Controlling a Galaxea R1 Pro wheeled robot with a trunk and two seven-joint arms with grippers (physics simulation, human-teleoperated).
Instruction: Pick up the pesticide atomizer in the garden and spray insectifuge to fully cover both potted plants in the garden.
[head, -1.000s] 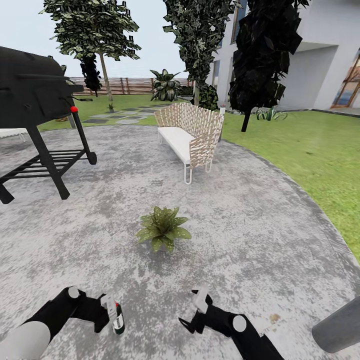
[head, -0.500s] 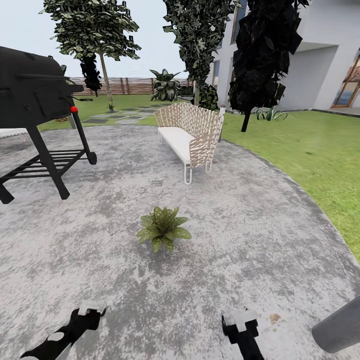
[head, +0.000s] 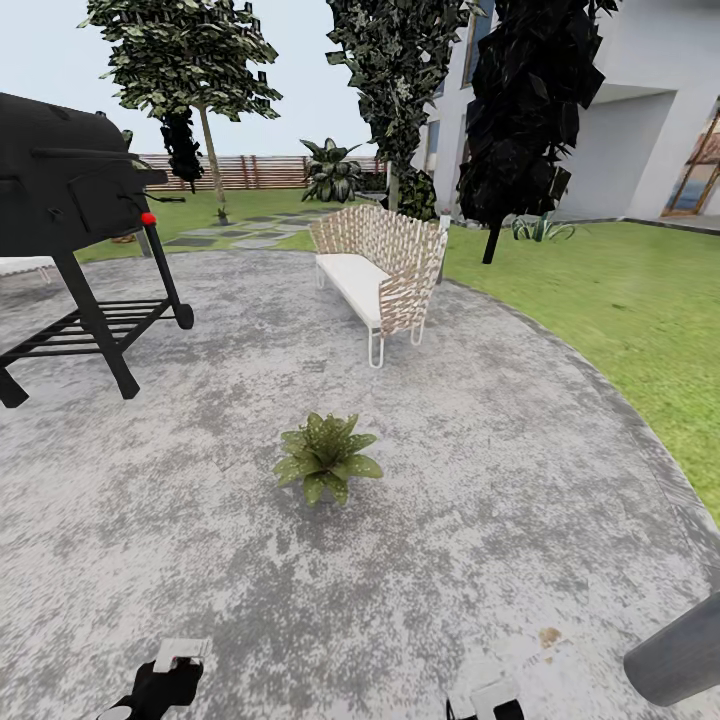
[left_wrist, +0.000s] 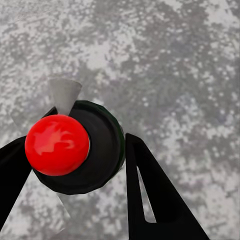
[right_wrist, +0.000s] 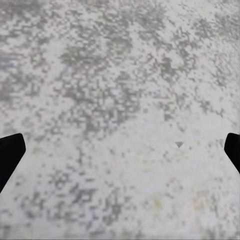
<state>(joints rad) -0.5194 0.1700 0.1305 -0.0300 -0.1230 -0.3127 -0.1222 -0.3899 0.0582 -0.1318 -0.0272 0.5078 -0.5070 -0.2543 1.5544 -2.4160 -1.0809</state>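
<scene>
Left gripper (left_wrist: 75, 165): clamped on atomizer (left_wrist: 82, 150) | right gripper (right_wrist: 120, 150): fingers apart, over patio (head: 500, 480) | plant (head: 325, 458): frame centre

atomizer (left_wrist: 80, 147) gripped (plant (head: 326, 457) on patio)
</scene>
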